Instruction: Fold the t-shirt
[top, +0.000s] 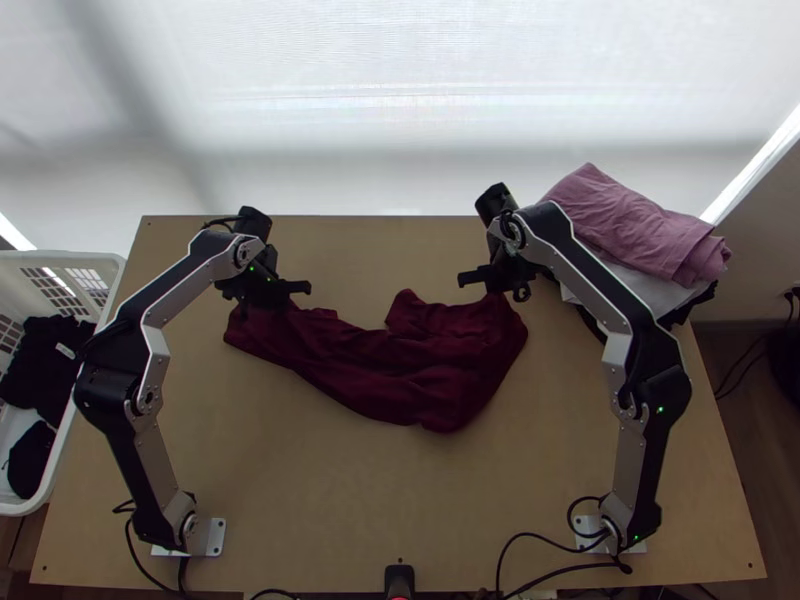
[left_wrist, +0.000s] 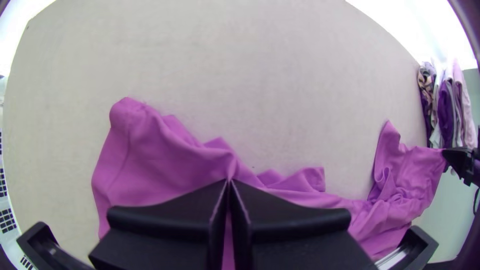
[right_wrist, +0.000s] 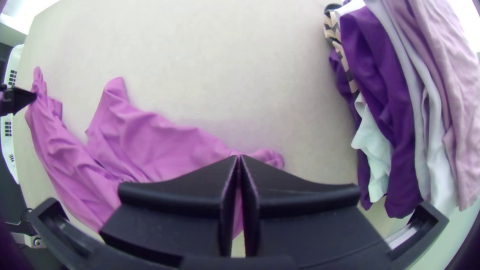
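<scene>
- Top view: dark red t-shirt (top: 420, 375), bunched lengthwise across my counter (top: 300, 500); left tool (top: 268, 300) and right tool (top: 496, 287) at its far side. White basket (top: 60, 258) at left; clothes pile (top: 630, 225) at right, partly behind my arm.
- Left wrist view: left tool (left_wrist: 230, 182) closed, pinching shirt fabric.
- Right wrist view: right tool (right_wrist: 239, 157) closed on fabric, pile close by.

Just one t-shirt (top: 420, 375) is counted, plus one table (top: 320, 490). Two arms are spotted, a left arm (top: 153, 350) and a right arm (top: 619, 350), so yeah, two grippers get counted too: left gripper (top: 268, 302) and right gripper (top: 497, 287). One laundry basket (top: 60, 256) is seen, two dark bunches of cloth (top: 45, 370) are tallied, and one clothes pile (top: 630, 225) is added.
</scene>
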